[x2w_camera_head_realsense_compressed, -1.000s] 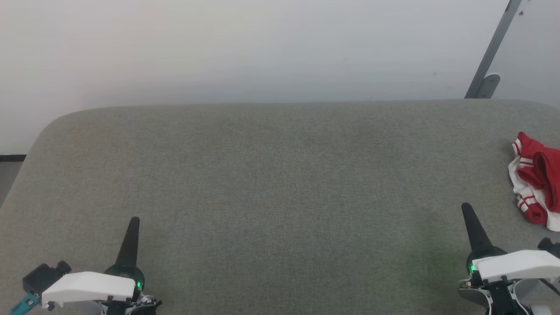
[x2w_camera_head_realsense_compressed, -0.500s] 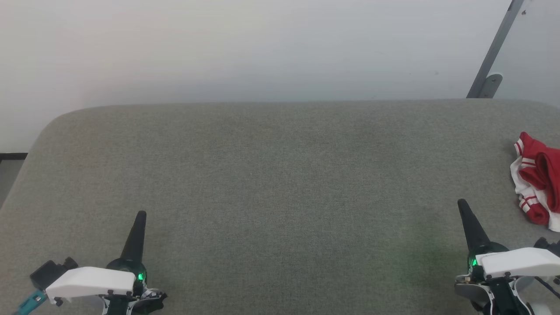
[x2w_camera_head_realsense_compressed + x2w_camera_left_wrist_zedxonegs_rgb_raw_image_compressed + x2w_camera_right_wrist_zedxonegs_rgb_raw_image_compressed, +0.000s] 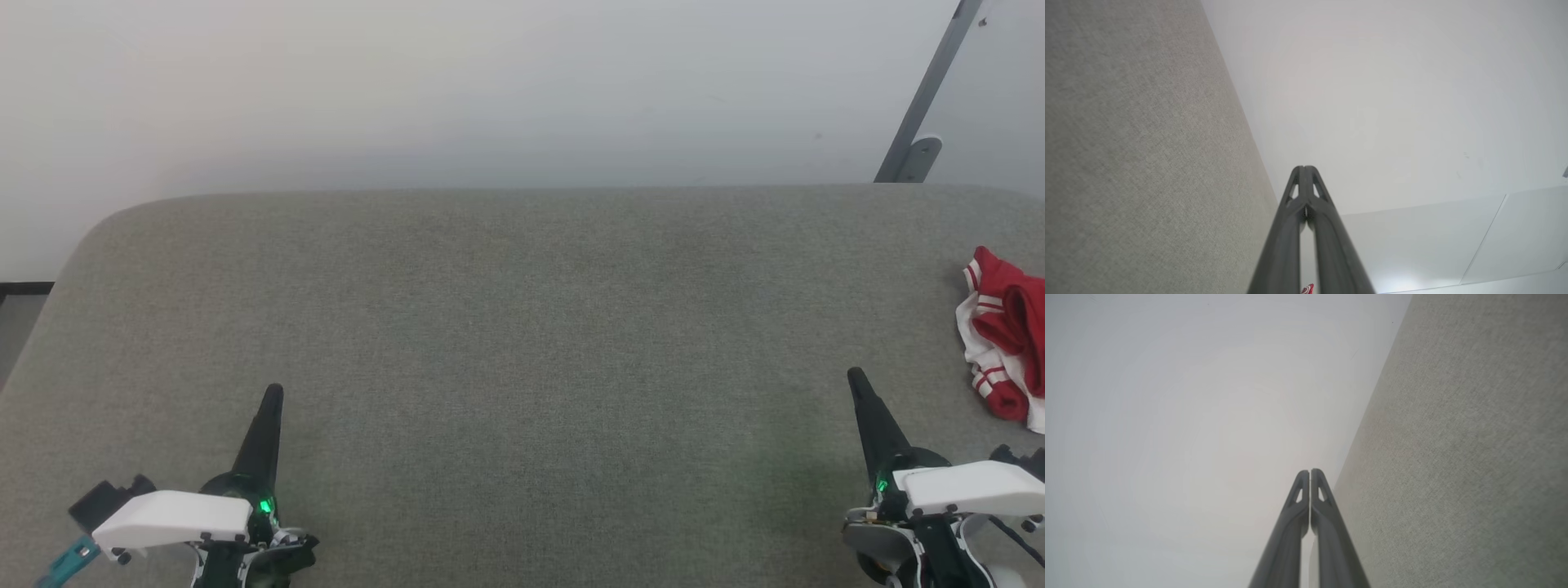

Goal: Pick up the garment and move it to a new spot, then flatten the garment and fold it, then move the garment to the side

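A crumpled red and white garment (image 3: 1006, 335) lies at the right edge of a grey fabric tabletop (image 3: 522, 327). The left fingers (image 3: 263, 429) and right fingers (image 3: 872, 416), each pair pressed together and empty, sit at the near corners, the right pair nearer the garment.

fabric surface (image 3: 522, 327): grey-green, rounded corner | wall (image 3: 408, 90): plain white | metal bar (image 3: 931, 82): grey, slanted, upper right
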Controlling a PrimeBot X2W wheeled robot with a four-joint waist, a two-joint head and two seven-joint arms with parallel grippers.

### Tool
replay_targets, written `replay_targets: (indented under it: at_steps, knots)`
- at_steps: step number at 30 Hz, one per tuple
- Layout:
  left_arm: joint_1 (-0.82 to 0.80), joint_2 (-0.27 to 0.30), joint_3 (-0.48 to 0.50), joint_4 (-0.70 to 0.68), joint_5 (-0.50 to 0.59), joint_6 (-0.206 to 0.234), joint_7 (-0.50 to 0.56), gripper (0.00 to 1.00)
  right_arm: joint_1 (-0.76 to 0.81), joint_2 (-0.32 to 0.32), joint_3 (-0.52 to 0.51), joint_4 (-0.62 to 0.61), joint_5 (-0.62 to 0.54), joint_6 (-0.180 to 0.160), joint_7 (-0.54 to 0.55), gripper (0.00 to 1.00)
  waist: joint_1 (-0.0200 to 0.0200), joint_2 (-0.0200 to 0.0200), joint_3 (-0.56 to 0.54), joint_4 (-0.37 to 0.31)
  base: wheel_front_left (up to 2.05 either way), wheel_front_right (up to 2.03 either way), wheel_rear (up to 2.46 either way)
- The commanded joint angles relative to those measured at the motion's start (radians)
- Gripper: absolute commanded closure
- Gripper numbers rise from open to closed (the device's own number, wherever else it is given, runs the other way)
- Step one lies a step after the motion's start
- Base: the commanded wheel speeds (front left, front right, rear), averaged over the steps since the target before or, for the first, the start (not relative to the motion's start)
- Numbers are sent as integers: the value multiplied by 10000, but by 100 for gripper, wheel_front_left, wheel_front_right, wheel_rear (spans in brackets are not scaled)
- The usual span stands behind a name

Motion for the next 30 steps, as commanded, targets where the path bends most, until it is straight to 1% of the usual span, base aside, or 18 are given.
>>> replay_targets:
  at_steps: [1, 23, 30]
  knots:
    - [-172, -34, 24, -16, -170, -40, 89, 100, -168, 31, -36, -94, 239, 2, 93, 100, 0, -1, 4, 5, 0, 0, 0]
    - [-371, -272, 17, 56, -1332, -47, 474, 100, -209, 226, -77, -93, 1639, 0, 450, 100, 0, -1, 47, 67, 0, 0, 0]
    - [-378, -270, 15, 56, -1339, -48, 470, 100, -205, 218, -72, -91, 1637, 0, 451, 100, 0, -1, 48, 69, 0, 0, 0]
